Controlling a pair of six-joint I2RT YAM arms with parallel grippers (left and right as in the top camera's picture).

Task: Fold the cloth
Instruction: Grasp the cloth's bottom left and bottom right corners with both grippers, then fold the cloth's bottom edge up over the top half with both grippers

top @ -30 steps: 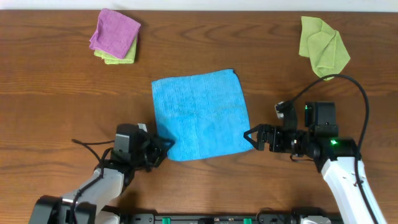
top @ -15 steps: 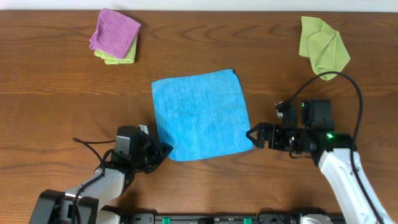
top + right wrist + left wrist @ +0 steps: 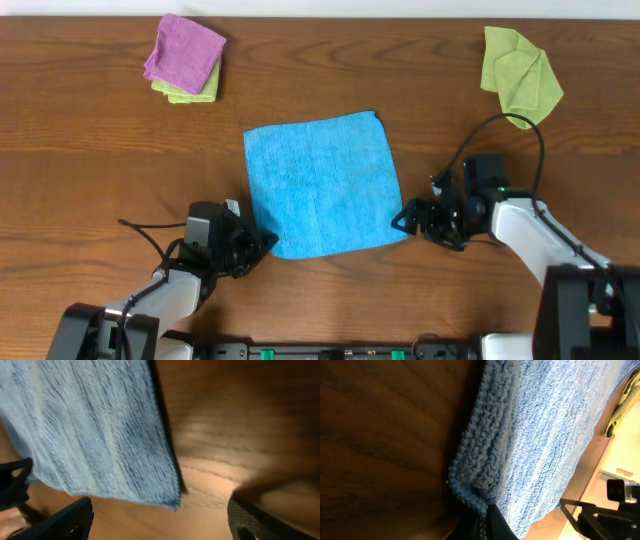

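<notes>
A dark wooden tabletop (image 3: 100, 170) fills the view, its grain running side to side. The cloth (image 3: 318, 198), sky blue and roughly square, lies spread flat at the middle of it. Far off from the cloth's far-left corner sits a purple cloth (image 3: 185, 52), stacked on a folded green cloth (image 3: 190, 95) that peeks out along its near edge. Well apart from the cloth's far-right corner lies a crumpled green cloth (image 3: 520, 72). A black cable (image 3: 500, 120) arcs over the wood between that crumpled piece and the right arm. Nothing rests on the cloth, and bare wood borders all four of its edges, with the widest stretches out to either side and a narrower band on the near side, where the arms reach in.

The left claw (image 3: 262, 241) sits at the cloth's near-left corner, its fingers pressed together on that corner; the left wrist view shows the fabric puckered there. The right claw (image 3: 404, 220) sits at the near-right corner with its fingers (image 3: 75, 517) spread wide. In the right wrist view the corner lies flat between them, touching neither.
</notes>
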